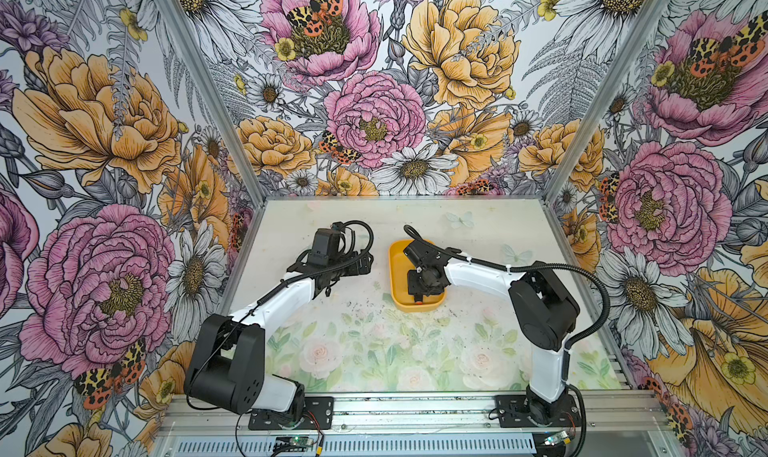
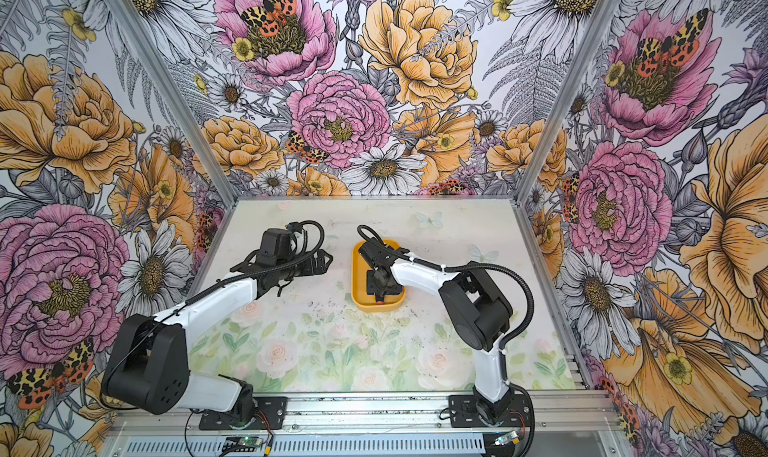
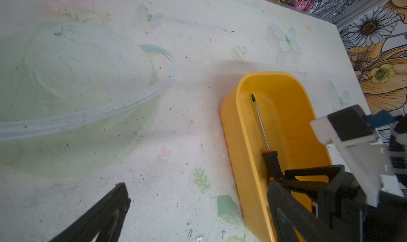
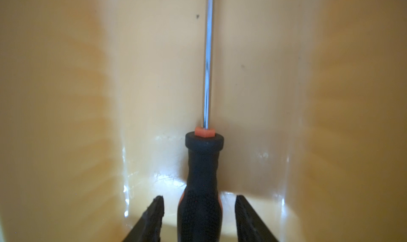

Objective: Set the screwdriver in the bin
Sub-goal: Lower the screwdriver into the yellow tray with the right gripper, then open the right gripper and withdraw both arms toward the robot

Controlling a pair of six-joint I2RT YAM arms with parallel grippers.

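Observation:
The screwdriver [image 4: 203, 163], black-handled with an orange collar and a thin metal shaft [image 3: 261, 124], lies lengthwise inside the yellow-orange bin [image 3: 233, 128]. In both top views only its orange end cap [image 1: 423, 303] [image 2: 380, 302] shows, by the bin's near wall [image 1: 419, 308] [image 2: 376, 307]. My right gripper [image 4: 199, 205] [image 1: 419, 286] is down in the bin and open, with a gap between each finger and the handle. My left gripper [image 3: 198, 199] [image 1: 361, 263] is open and empty over the table, just left of the bin.
The bin stands mid-table on a pale floral mat [image 1: 374, 342]. Flower-patterned walls [image 1: 104, 143] close in the left, back and right sides. An aluminium rail [image 1: 415, 409] carrying both arm bases runs along the front edge.

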